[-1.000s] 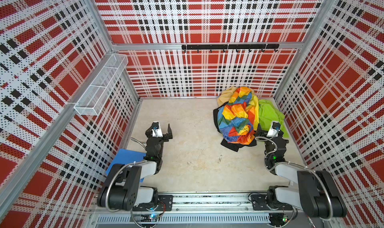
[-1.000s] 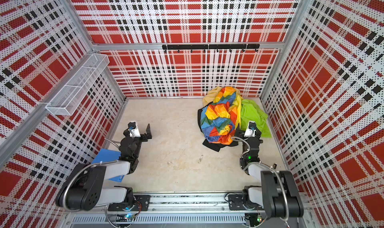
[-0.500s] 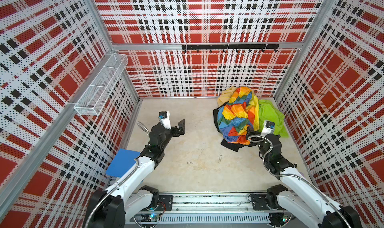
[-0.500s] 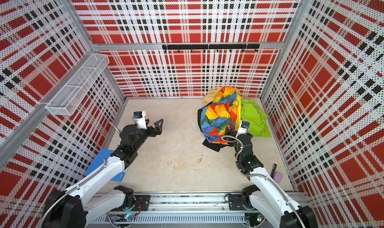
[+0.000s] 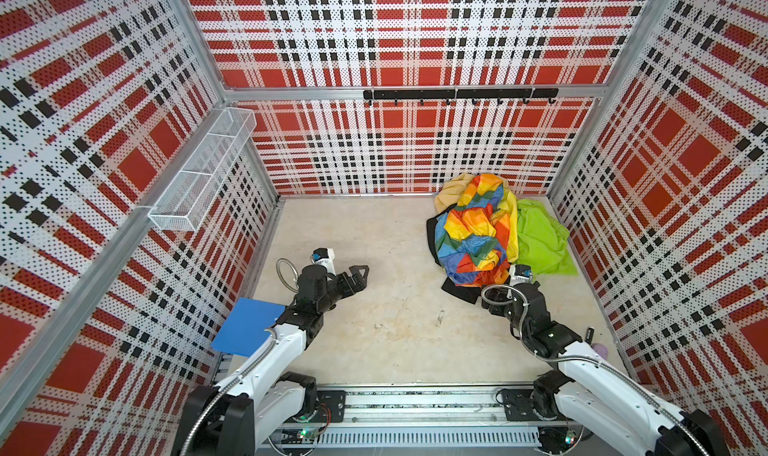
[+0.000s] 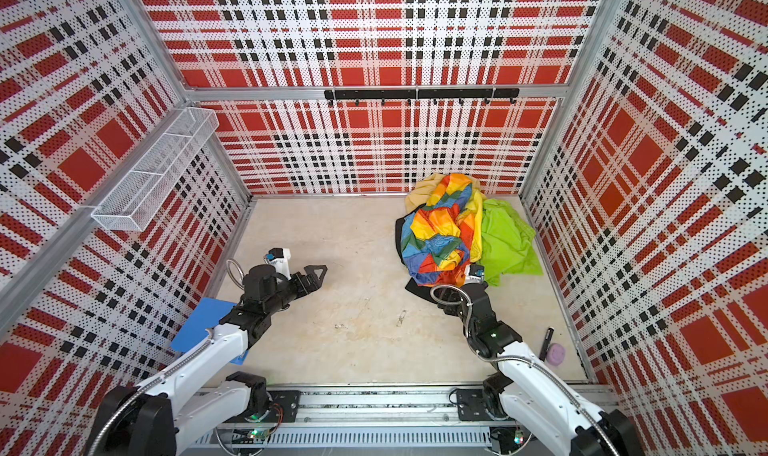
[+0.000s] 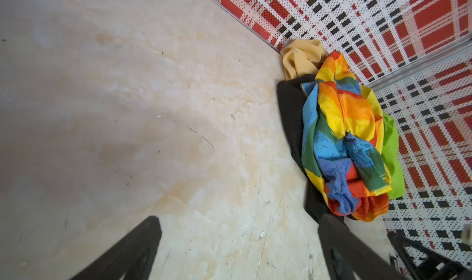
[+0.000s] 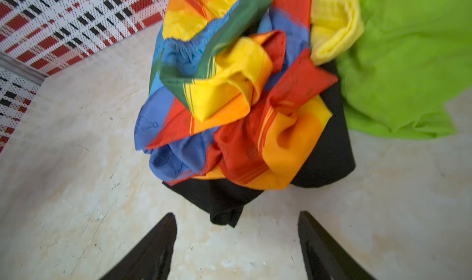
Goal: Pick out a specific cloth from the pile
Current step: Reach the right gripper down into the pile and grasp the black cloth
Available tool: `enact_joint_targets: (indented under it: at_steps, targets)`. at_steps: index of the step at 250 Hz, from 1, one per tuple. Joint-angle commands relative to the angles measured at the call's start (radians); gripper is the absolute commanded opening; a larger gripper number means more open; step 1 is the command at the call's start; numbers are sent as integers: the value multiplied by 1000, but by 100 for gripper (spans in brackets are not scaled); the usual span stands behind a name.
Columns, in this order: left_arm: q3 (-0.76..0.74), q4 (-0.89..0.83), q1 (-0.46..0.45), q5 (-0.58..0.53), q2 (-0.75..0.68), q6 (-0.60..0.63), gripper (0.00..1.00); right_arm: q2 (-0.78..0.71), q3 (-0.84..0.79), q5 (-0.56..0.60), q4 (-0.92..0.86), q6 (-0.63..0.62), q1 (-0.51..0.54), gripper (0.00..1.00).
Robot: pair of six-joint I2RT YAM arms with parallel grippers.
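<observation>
Status: the pile [image 5: 494, 233] sits in the far right corner of the bench [image 5: 374, 233], against the back wall. At its bottom is the black cloth [image 8: 227, 202], mostly buried under the rainbow cloth [image 8: 229, 92]. Only a strip down the pile's left side and a folded corner at the near edge show, so its full extent can't be read. On the pile's right lies the green cloth [image 5: 540, 242]. At the back a pale yellow cloth [image 7: 301, 59] pokes out, largely covered. Wrist view of the right tool [image 8: 237, 216]: jaws apart, nothing clamped, black corner reaches about level with the tips, centred, touching neither finger as far as the blurred view shows. In both top views that tool is hidden under its own wrist and merges with the black fabric. Meanwhile the left tool [image 5: 359, 273] has jaws wide and empty over bare bench, well apart from the pile. The blue sheet [image 5: 245, 325] at the left edge is partly covered by the left arm. A small dark stick [image 6: 546, 341] and purple blob [image 6: 556, 354] by the right wall are too small to identify.
</observation>
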Motion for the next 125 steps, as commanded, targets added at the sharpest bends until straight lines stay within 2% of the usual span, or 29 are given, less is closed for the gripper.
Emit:
enact_joint_targets:
  at_steps: [1, 37, 95, 100, 125]
  targets:
    - [16, 43, 8, 29, -29, 3, 99, 42, -2, -45, 71, 59, 20, 77]
    - [9, 65, -4, -28, -19, 10, 99, 124, 11, -78, 142, 88, 33, 70]
    - [-1, 105, -17, -6, -6, 13, 99, 271, 28, -83, 249, 156, 53, 62]
    - [2, 105, -49, -1, -3, 20, 99, 288, 36, -78, 250, 159, 55, 61]
    - [15, 105, -85, 0, 7, 32, 99, 344, 48, -83, 284, 171, 60, 60]
